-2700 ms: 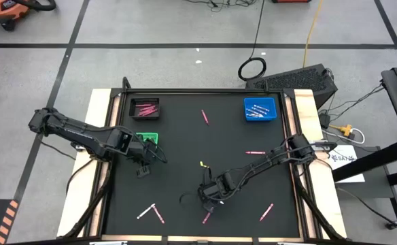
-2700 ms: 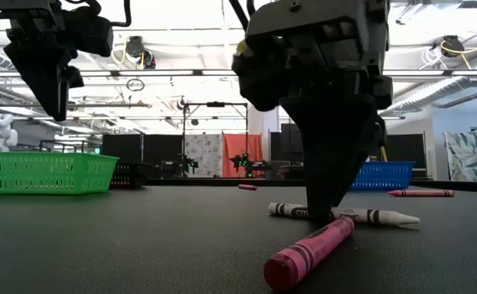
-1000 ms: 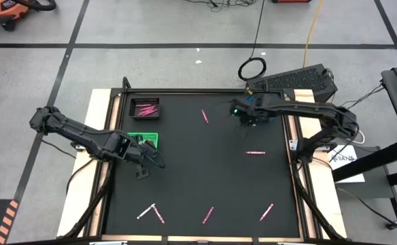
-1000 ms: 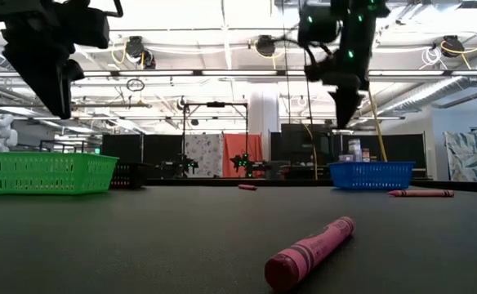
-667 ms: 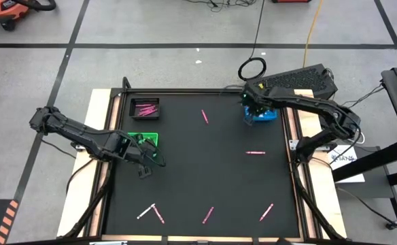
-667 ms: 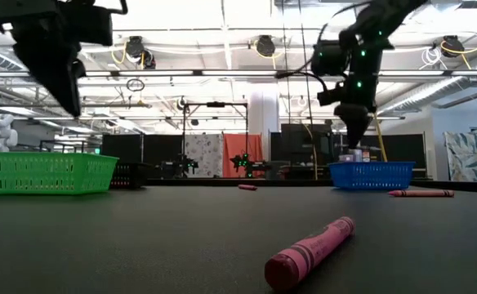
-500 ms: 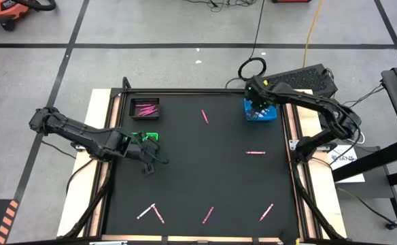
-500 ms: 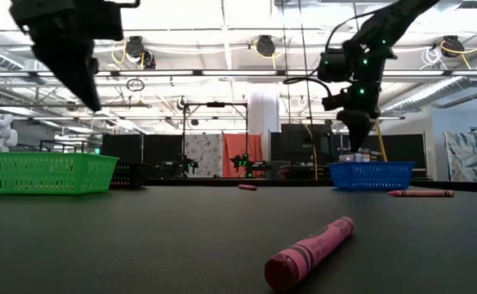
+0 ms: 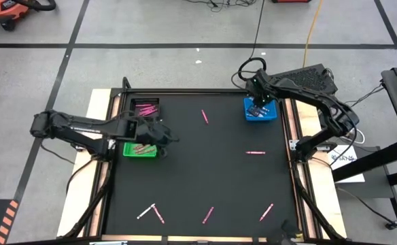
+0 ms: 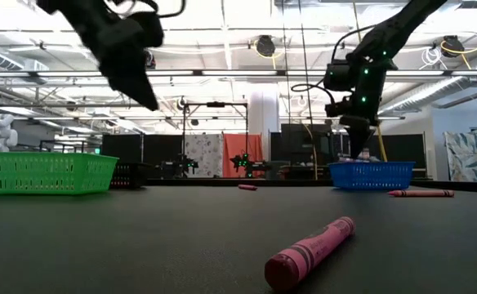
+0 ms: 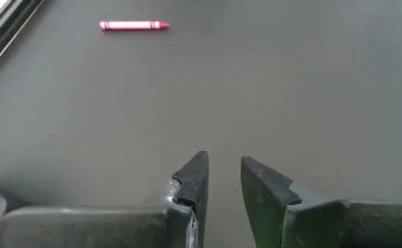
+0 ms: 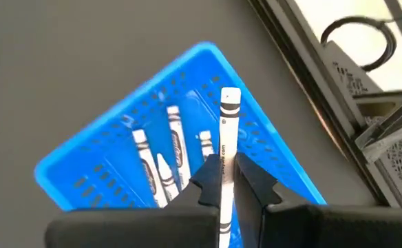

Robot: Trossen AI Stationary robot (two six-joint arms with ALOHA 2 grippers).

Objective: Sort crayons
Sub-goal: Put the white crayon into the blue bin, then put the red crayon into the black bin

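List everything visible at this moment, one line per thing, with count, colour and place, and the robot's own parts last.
Table: one, black top, pale wooden side edges.
Blue basket: one, far right corner; several white crayons inside.
Black basket: one, far left corner; pink crayons inside.
Green basket: one, left edge; brownish-red crayons inside.
Loose pink crayons: five on the table top, one far centre, one right of centre, three along the near edge.
White crayons: two, one held over the blue basket, one on the table top at the near left.
Left end effector: open, empty, above the table beside the green basket.
Right end effector: shut on a white crayon, above the blue basket.
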